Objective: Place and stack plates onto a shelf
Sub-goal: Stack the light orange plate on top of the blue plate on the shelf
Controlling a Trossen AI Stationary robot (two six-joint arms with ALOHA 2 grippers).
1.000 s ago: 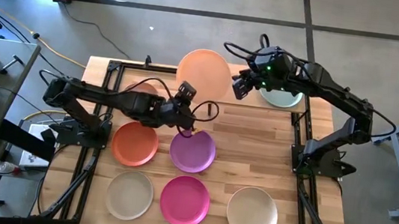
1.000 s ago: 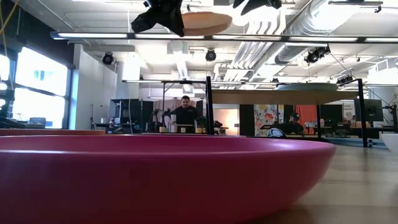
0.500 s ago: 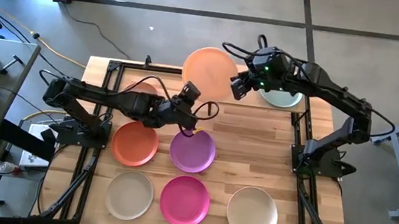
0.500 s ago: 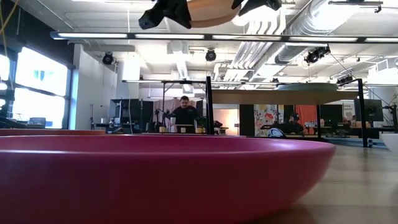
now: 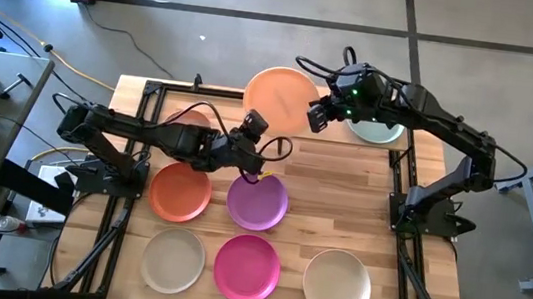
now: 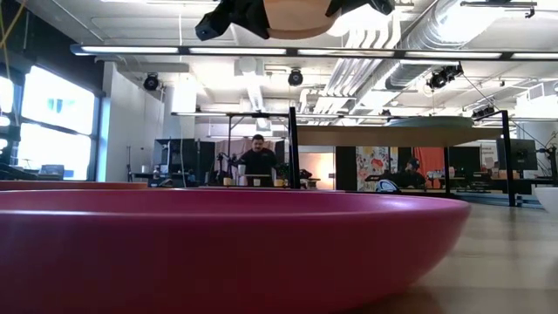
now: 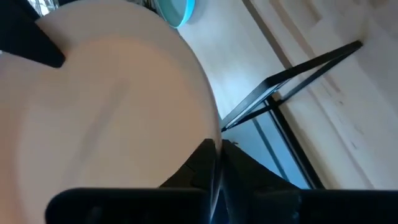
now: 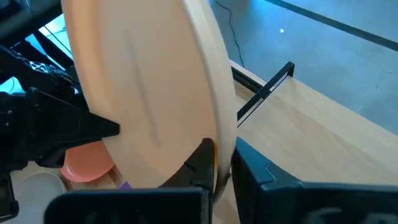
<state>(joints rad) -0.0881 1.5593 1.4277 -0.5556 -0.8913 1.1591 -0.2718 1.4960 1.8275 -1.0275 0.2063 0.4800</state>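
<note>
Peach-pink plate (image 5: 279, 99) roughly level, both grippers pinching opposite rims.

Both end effectors (image 5: 252, 126) (image 5: 317, 113) clamped (raised)

Low view: the magenta plate (image 6: 227, 249) fills the foreground, hiding the tabletop; both grippers and the peach plate (image 6: 296, 17) are cropped at top

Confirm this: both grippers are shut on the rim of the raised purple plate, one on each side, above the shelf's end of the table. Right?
Not quite. The raised plate is peach, not purple. The purple plate lies flat on the table, as the high view shows. The rest holds: the left gripper and right gripper each pinch the peach plate's rim from opposite sides.
</note>
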